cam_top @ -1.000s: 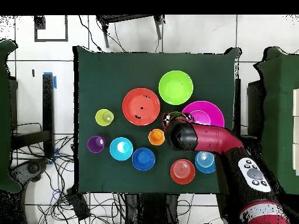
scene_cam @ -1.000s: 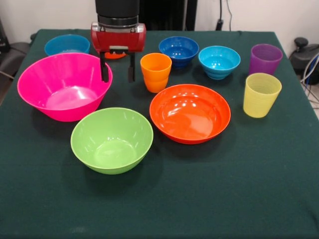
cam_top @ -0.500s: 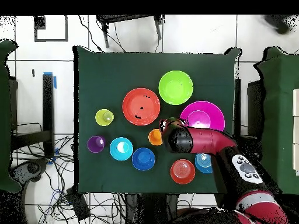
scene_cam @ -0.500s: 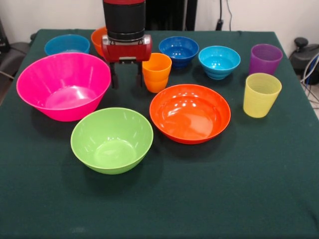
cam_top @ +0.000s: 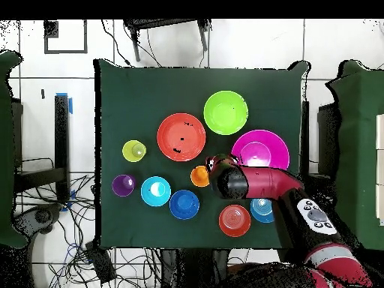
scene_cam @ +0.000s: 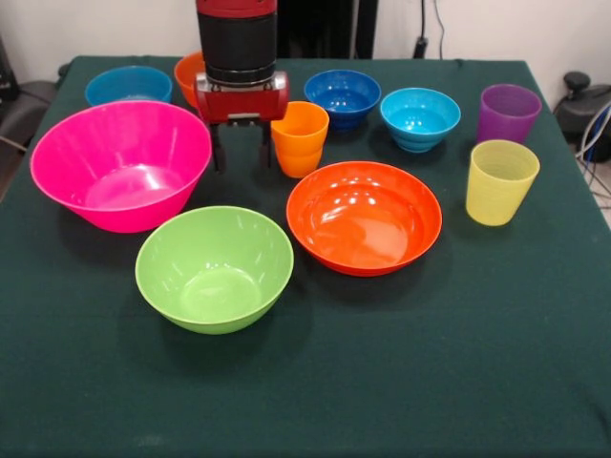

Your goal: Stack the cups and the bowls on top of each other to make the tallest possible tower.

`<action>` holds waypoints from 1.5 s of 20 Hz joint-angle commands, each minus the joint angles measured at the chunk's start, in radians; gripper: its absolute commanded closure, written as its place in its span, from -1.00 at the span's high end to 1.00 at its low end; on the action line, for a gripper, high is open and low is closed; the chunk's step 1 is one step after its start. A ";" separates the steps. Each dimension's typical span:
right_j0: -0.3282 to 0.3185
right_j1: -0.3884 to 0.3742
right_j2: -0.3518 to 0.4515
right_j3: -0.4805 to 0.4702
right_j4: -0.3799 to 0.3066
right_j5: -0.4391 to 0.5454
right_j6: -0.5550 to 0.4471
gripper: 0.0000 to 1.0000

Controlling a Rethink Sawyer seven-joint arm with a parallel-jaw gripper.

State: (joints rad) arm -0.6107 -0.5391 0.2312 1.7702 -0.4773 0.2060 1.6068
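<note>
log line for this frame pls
phase: approach | gripper: jaws open, empty, low between pink bowl and orange cup | tower: not started | all cups and bowls apart on table

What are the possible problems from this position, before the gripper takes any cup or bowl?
1. The open gripper hangs between the big pink bowl and the orange cup. One finger stands very near the cup, so a descent or sideways move may knock it over.
2. The pink bowl's rim is also close on the other side and may get pushed.
3. Nothing is stacked yet; the lime green bowl and shallow orange bowl sit close together, leaving little room for the fingers between them.
</note>
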 commanded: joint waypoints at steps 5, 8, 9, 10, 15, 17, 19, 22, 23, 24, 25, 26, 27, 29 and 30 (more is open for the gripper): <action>0.015 -0.170 0.075 0.081 0.004 0.118 0.018 1.00; 0.021 -0.176 0.069 0.088 0.007 0.129 0.026 1.00; 0.024 -0.173 0.068 0.080 0.017 0.178 0.010 1.00; 0.029 -0.175 0.064 0.074 0.028 0.229 -0.003 1.00; 0.071 -0.209 0.018 0.084 -0.004 0.237 0.006 1.00; 0.115 -0.216 -0.026 0.063 -0.045 0.235 0.019 1.00; 0.158 -0.212 -0.072 0.041 -0.090 0.214 0.035 1.00; 0.219 -0.179 -0.147 0.007 -0.147 0.131 0.074 1.00; 0.227 -0.161 -0.162 0.001 -0.154 0.102 0.086 1.00; 0.233 -0.141 -0.175 -0.008 -0.159 0.069 0.098 1.00; 0.238 -0.119 -0.181 -0.022 -0.160 0.049 0.105 1.00; 0.246 -0.104 -0.194 -0.035 -0.165 0.034 0.112 1.00; 0.259 -0.090 -0.207 -0.054 -0.170 0.024 0.115 1.00; 0.268 -0.069 -0.226 -0.083 -0.180 0.012 0.110 1.00; 0.260 -0.062 -0.221 -0.092 -0.179 0.010 0.098 1.00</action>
State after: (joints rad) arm -0.3721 -0.7073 0.0638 1.7826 -0.5661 0.2789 1.6068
